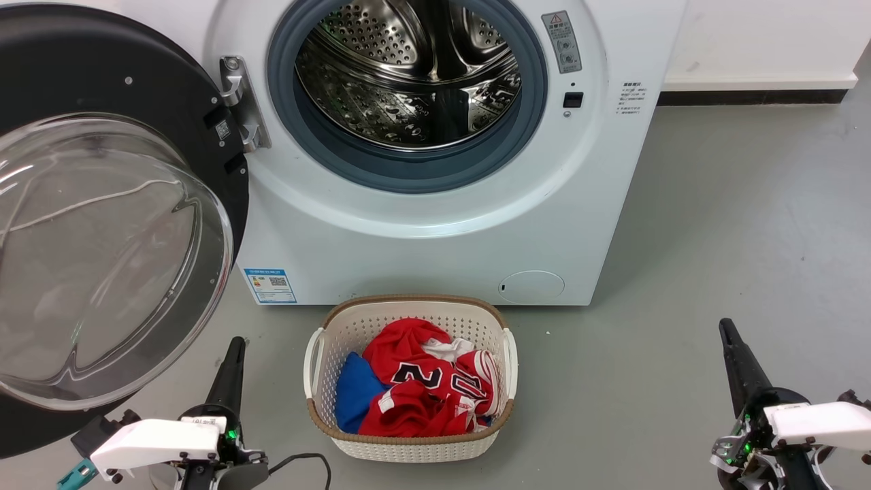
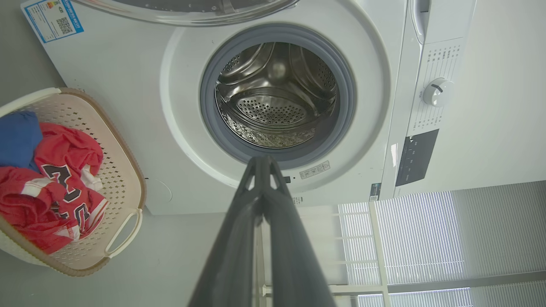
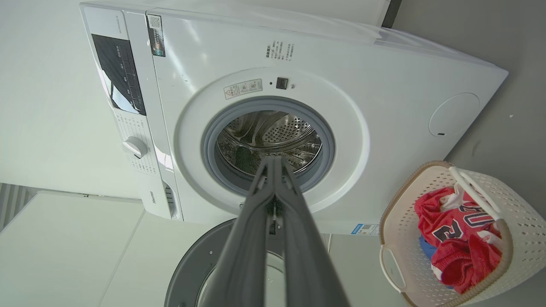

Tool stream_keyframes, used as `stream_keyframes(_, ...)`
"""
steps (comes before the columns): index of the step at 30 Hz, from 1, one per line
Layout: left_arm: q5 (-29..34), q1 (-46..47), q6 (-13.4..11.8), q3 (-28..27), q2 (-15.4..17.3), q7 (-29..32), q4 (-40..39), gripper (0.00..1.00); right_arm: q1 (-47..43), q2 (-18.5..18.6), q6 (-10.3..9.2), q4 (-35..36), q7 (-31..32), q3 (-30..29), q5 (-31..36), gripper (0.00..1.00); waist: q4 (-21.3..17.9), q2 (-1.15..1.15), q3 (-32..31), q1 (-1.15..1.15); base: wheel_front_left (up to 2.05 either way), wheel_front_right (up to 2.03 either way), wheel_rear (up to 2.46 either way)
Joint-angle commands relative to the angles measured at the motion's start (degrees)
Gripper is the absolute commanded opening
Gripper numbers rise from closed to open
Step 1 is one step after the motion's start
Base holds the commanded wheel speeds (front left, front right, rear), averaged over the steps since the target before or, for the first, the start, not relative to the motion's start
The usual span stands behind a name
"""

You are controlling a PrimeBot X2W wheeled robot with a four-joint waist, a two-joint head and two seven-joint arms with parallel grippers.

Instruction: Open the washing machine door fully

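Note:
The washing machine door [image 1: 102, 224] stands swung wide to the left on its metal hinge [image 1: 239, 102], black rim and clear glass bowl facing me. Its edge shows in the left wrist view [image 2: 187, 8] and its rim in the right wrist view [image 3: 200, 264]. The steel drum opening [image 1: 408, 75] is uncovered. My left gripper [image 1: 235, 344] sits low at the lower left, just right of the door's rim, fingers shut together and holding nothing. At the lower right my right gripper [image 1: 726, 327] is shut too, well away from the machine.
A white laundry basket [image 1: 408, 309] with red and blue clothes stands on the grey floor before the machine, between the grippers. The basket also appears in the wrist views [image 2: 123, 221] [image 3: 392, 273]. A black cable [image 1: 306, 459] lies beside the left arm.

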State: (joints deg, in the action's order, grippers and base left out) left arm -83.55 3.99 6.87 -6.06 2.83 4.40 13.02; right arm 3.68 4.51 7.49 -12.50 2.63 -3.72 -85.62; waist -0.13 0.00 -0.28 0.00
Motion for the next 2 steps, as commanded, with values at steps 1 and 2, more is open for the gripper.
stream_keyframes(1,-1.1,1.3,0.3,-0.2,0.1,0.4,0.1,0.00,1.5,0.1,0.00,-0.1,0.3,-0.2,-1.2,0.00,0.0,0.00,0.0,0.00,0.00,0.00,0.00)
stream_keyframes(2,-1.6,1.4,0.4,-0.2,0.1,0.5,0.1,0.00,1.5,0.1,0.00,-0.2,0.4,-0.2,-1.6,0.00,0.0,0.00,0.1,0.00,0.00,0.00,0.00)
